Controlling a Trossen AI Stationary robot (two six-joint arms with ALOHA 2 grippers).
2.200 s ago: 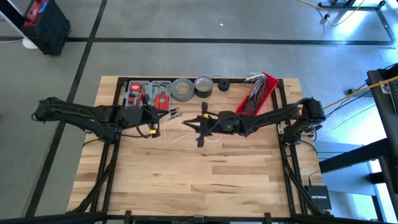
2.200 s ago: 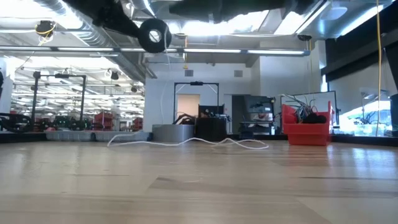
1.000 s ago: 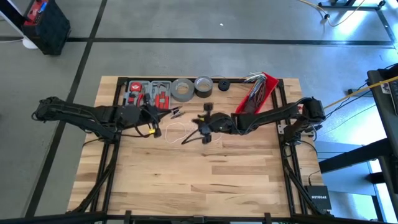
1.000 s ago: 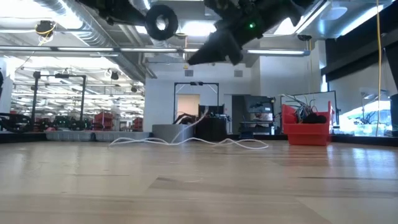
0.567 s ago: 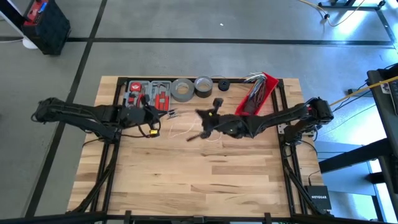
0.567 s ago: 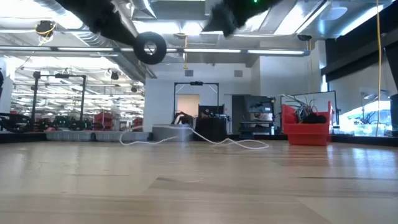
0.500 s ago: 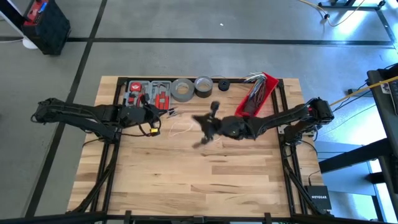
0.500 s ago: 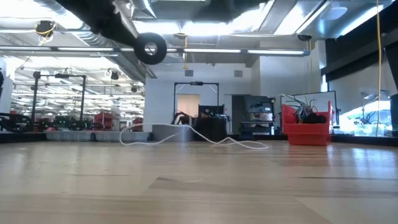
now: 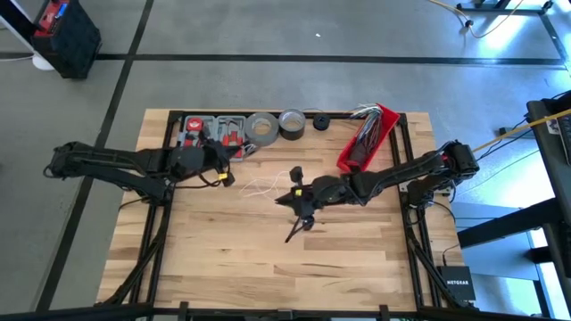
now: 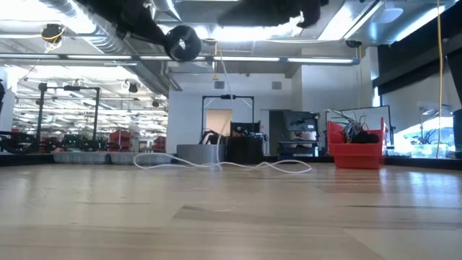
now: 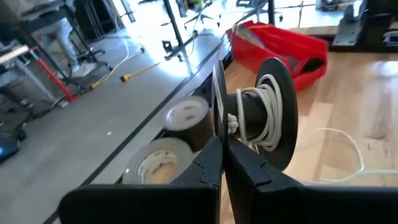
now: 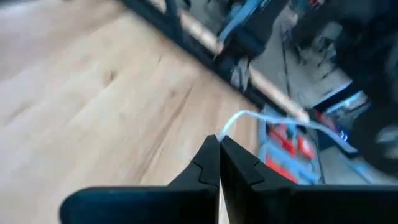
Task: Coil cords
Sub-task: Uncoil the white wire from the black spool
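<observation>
Where wound round the black spool [image 11: 255, 112], shows as neat turns of thin, smooth white cord [image 11: 336, 134]; elsewhere trails in loose waves over the pale, grained planks of the wooden surface [image 9: 268, 267], toward its far middle. Looks matte and hard on the spool: two flat round flanges on a narrow hub.

Along the far edge, from left to right: a red and grey tool tray [image 9: 212, 132], a broad grey tape roll [image 9: 261, 127], a smaller tape roll [image 9: 292, 123], and a red plastic bin [image 9: 366, 138] bristling with wires.

Reads "NETGEAR" on a small black box [image 9: 457, 283] beside the near right corner of the surface.

As for the left tool [image 11: 219, 152]: pressed together on the thin edge of one spool flange, holding the spool clear of the planks, left of centre and just near of the tape rolls.

As for the right tool [image 12: 217, 146]: pinched tight at the tips on the white cord, raised above the middle of the surface, with the strand running away from the fingertips toward the tool tray.
</observation>
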